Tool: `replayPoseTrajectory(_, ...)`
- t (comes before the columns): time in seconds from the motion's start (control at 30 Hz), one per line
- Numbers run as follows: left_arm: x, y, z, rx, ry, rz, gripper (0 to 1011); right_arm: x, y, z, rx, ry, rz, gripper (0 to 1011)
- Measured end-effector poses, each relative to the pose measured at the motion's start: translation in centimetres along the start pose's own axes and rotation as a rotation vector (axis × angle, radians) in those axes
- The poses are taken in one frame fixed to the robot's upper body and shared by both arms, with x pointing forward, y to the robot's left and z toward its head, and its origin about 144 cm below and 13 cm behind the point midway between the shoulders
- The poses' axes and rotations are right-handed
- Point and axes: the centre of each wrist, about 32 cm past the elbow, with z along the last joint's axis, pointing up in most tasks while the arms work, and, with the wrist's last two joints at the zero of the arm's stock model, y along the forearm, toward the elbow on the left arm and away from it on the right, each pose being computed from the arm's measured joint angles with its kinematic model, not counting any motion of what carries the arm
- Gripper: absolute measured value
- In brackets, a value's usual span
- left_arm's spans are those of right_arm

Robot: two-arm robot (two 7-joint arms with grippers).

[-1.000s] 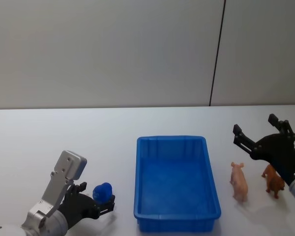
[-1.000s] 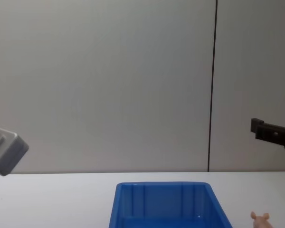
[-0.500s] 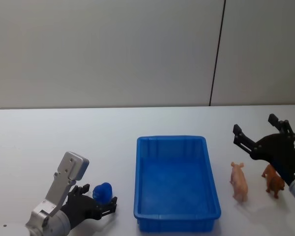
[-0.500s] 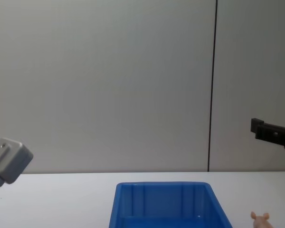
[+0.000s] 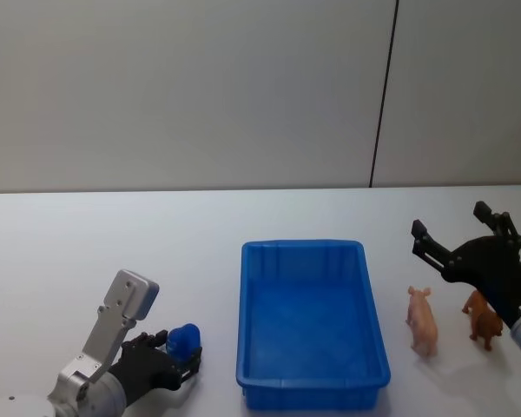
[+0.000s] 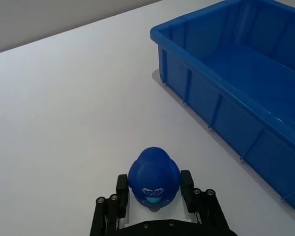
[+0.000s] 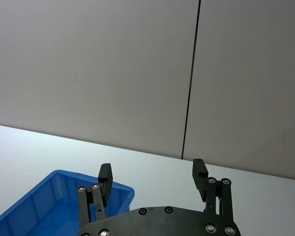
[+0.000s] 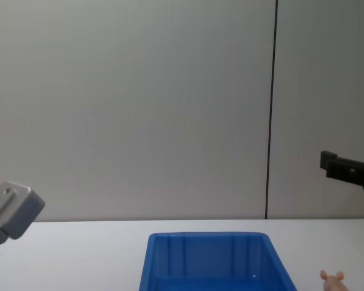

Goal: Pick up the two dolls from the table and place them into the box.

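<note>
The pale pink doll [image 5: 423, 320] stands on the white table [image 5: 87, 243] just right of the blue box [image 5: 370, 339], and the reddish brown doll [image 5: 484, 319] stands a little farther right. My right gripper [image 5: 450, 222] hovers open above and behind them, nothing between its fingers [image 7: 104, 173]. The box's inside is bare blue plastic. Down at the front left, my left gripper [image 5: 181, 349] is closing on a small round blue toy [image 6: 154, 175] close to the tabletop, left of the box [image 6: 221, 105]. The pink doll's ears [image 8: 332, 278] peek up at the chest view's lower edge.
A grey wall with a dark vertical seam [image 5: 382, 95] stands behind the table. White tabletop stretches left of the box and behind it. The left wrist's grey housing [image 8: 15, 209] shows at the chest view's left edge.
My left arm has sunk lower toward the table with the blue toy between its fingers. The right gripper, both dolls and the box have not moved.
</note>
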Motion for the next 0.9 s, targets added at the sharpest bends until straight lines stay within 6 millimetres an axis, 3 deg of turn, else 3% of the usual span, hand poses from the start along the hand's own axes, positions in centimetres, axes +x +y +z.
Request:
replayPoseTrajectory(0.2,0.0,-0.1,0.0,0.001,0.001,-0.002,582,0.0,0.0,0.0,0.0,0.0,0.0,1001)
replayPoseTrajectory(0.57,0.1,0.1,0.1,-0.007,-0.009,0.007,508,0.0,0.0,0.0,0.0,0.0,0.0,1001)
replayPoseTrajectory(0.9,0.5,1.0,1.5,-0.091,-0.069,0.042,438,0.0,0.0,0.0,0.0,0.0,0.0,1001)
